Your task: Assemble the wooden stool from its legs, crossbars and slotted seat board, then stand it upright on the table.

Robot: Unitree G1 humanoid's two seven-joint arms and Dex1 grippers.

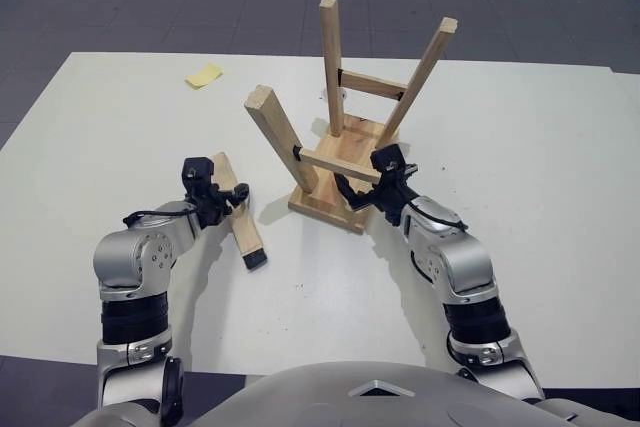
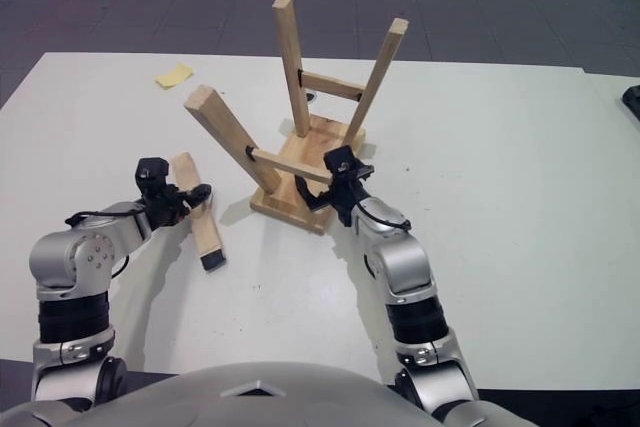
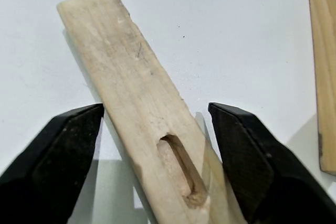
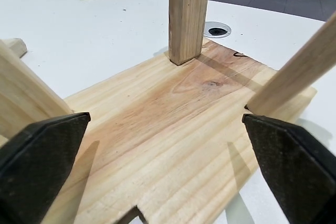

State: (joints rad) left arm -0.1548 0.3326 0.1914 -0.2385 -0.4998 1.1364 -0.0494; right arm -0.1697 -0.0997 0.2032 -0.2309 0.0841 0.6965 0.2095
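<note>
Stool (image 2: pixel 290 165): part built and upside down, near the middle of the table (image 1: pixel 540 177), just ahead of my right arm.
Seat board (image 4: pixel 157 145): lies flat on the table and serves as the holder, with three legs rising from it.
Upright leg (image 1: pixel 332 62): set in the board's far side, close to vertical.
Slanted leg (image 1: pixel 420 75): set in the far right corner, leaning out to the right.
Near leg (image 1: pixel 280 137): set on the near left side, tilted away to the left.
Upper crossbar (image 1: pixel 372 85): spans between the upright leg and the slanted leg.
Lower crossbar (image 1: pixel 325 160): runs from the near leg to just beside my right gripper. I cannot tell whether they touch.
Slot (image 4: pixel 134 214): cut through the board, inside its near right corner, and I see it open.
Loose leg (image 1: pixel 238 212): lies flat on the table left of the board and apart from it, dark-capped end towards me, mortise (image 3: pixel 181 169) facing up.
Left gripper (image 3: pixel 155 114): low over the loose leg with its fingers spread to either side of it, not clamped. The arm is bent, forearm angled inward.
Right gripper (image 4: pixel 165 129): fingers wide apart over the board's near right edge with nothing between them. The forearm reaches forward and slightly left.
Yellow note (image 1: pixel 204 75): on the far left of the table, well apart from the stool.
Grommet (image 4: pixel 216 29): in the tabletop just behind the board.
</note>
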